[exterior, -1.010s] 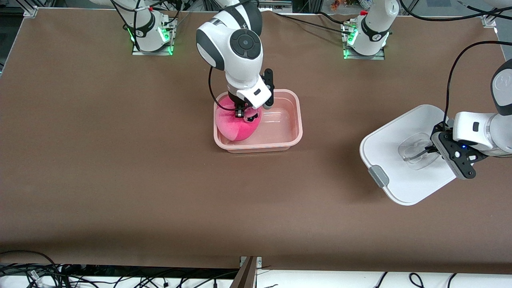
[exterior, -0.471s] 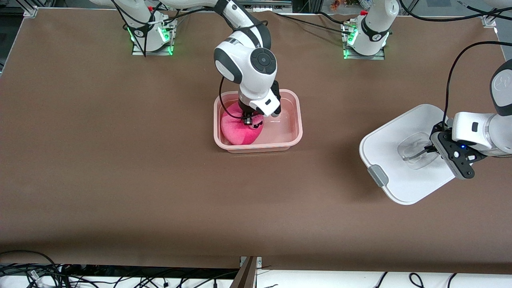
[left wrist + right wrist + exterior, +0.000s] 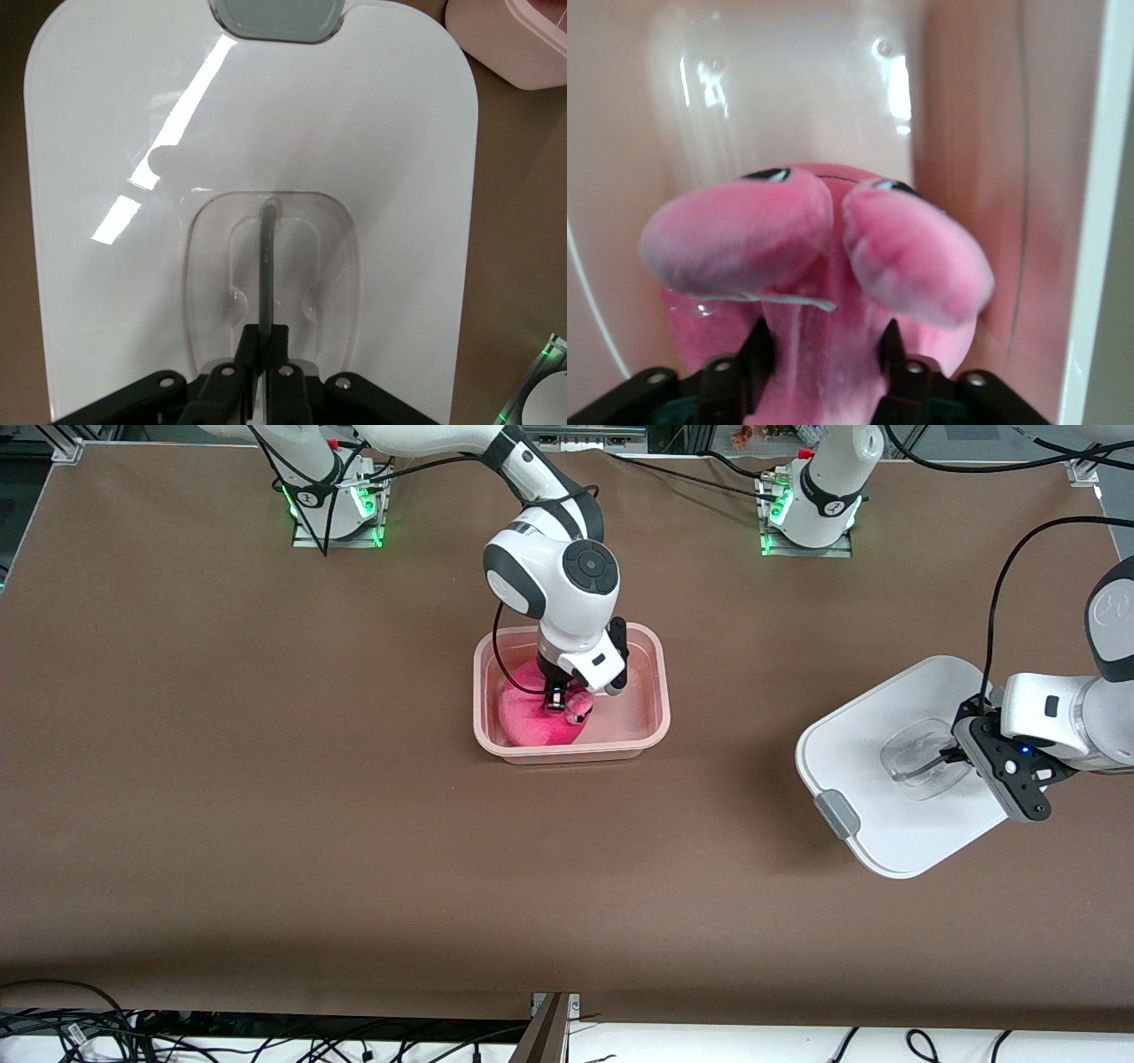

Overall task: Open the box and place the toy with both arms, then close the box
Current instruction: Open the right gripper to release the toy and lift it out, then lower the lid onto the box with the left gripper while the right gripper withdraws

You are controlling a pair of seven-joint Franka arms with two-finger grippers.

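the toy [image 3: 536,722] sits inside the box [image 3: 654,717], at the end toward the right arm's base, so the placing step looks done or nearly so. the right end effector [image 3: 556,701] is down in the box just over the toy; in the right wrist view its two black fingers [image 3: 757,350] stand apart on either side of the plush body, so it looks to be part open and letting go rather than squeezing, though the fingers may yet touch the fabric.

the left end effector [image 3: 946,759] is shut on the clear handle [image 3: 267,257] in the middle of the lid [image 3: 864,735], gripping its thin upright bar. it holds the lid well apart from the box, toward the left arm's end of the desk [image 3: 266,797], which keeps the opening free for the other arm; the lid hangs well above the desk.

the toy is soft, fuzzy hot-pink plush with two paler rounded flaps and dark eyes. the box is a smooth, glossy, translucent pale pink tub with rounded corners. the lid is hard white plastic, shiny, with a grey clip [image 3: 838,815] at its edge.
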